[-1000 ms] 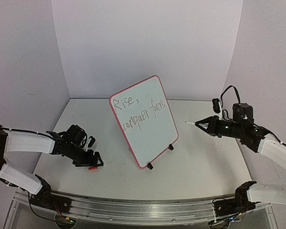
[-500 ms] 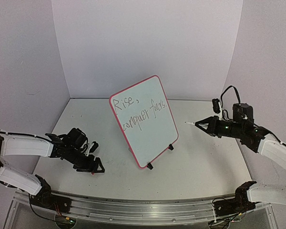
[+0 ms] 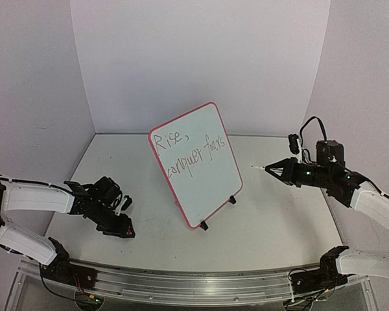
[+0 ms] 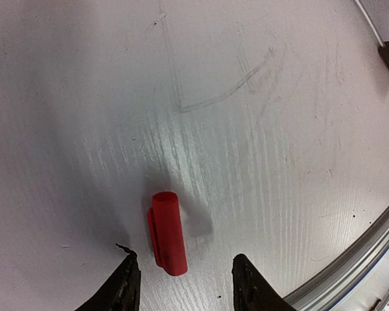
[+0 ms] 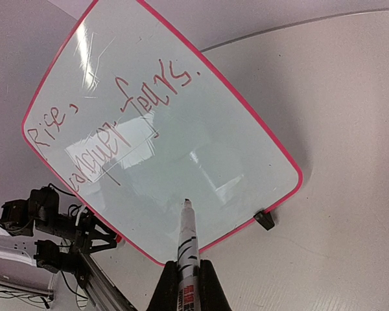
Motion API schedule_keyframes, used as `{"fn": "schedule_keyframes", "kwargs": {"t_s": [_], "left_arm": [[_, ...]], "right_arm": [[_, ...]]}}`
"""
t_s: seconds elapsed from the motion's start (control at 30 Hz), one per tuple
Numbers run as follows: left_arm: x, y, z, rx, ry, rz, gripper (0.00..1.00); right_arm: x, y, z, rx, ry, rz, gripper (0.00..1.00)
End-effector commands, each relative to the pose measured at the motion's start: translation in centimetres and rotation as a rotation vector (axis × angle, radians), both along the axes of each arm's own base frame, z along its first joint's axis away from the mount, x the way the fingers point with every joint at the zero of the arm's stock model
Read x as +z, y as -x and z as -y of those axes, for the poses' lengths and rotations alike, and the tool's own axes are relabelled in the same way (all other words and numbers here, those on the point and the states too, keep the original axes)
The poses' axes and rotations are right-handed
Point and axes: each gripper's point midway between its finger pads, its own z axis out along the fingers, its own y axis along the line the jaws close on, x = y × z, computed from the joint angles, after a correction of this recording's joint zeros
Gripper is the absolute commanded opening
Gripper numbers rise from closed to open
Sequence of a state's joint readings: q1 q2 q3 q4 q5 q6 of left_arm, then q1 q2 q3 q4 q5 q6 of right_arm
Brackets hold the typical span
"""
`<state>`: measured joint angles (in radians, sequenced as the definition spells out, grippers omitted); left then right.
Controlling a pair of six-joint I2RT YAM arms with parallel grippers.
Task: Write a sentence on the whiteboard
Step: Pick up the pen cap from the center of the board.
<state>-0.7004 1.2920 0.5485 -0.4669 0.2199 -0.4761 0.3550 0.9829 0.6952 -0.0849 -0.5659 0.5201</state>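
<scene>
The red marker cap (image 4: 167, 234) lies off-centre between the fingers of the left hand (image 4: 185, 267), so a squeeze may flick it away. That hand hangs low over the worktop (image 4: 279, 129) left of the whiteboard (image 3: 211, 194), half open, holding nothing. Right of the whiteboard, the right hand (image 3: 282, 172) clamps the uncapped marker (image 5: 187, 249), outstretched, tip toward the sentence (image 3: 191, 152) on the tilted whiteboard's upper half.

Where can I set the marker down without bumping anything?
Bare table lies right of the whiteboard, below the right gripper and its marker, and in the strip between the board's feet and the near rail. Back left of the board is free too. Front left is crowded: the left gripper sits over the red cap.
</scene>
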Motion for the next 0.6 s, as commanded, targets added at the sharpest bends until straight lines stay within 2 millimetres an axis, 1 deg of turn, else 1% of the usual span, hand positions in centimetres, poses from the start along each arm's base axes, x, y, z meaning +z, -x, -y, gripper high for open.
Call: {"fn": "schedule_keyframes", "kwargs": {"t_s": [0.0, 0.1, 0.33, 0.43, 0.57], "left_arm": [[0.6, -1.0, 0.2, -0.010, -0.045, 0.033, 0.44], [0.3, -1.0, 0.3, -0.019, -0.064, 0.033, 0.42], [-0.2, -1.0, 0.3, -0.030, -0.120, 0.021, 0.33], [-0.5, -0.8, 0.1, -0.028, -0.149, 0.005, 0.26], [-1.2, -0.3, -0.4, -0.014, -0.201, -0.019, 0.13]], "right_arm": [[0.2, 0.0, -0.3, 0.014, 0.001, 0.018, 0.00], [-0.1, 0.0, -0.2, 0.010, 0.004, 0.014, 0.00], [-0.1, 0.1, -0.1, 0.008, 0.006, 0.019, 0.00], [-0.1, 0.2, -0.1, 0.009, 0.006, 0.019, 0.00], [-0.1, 0.3, 0.0, 0.009, 0.007, 0.019, 0.00]]}}
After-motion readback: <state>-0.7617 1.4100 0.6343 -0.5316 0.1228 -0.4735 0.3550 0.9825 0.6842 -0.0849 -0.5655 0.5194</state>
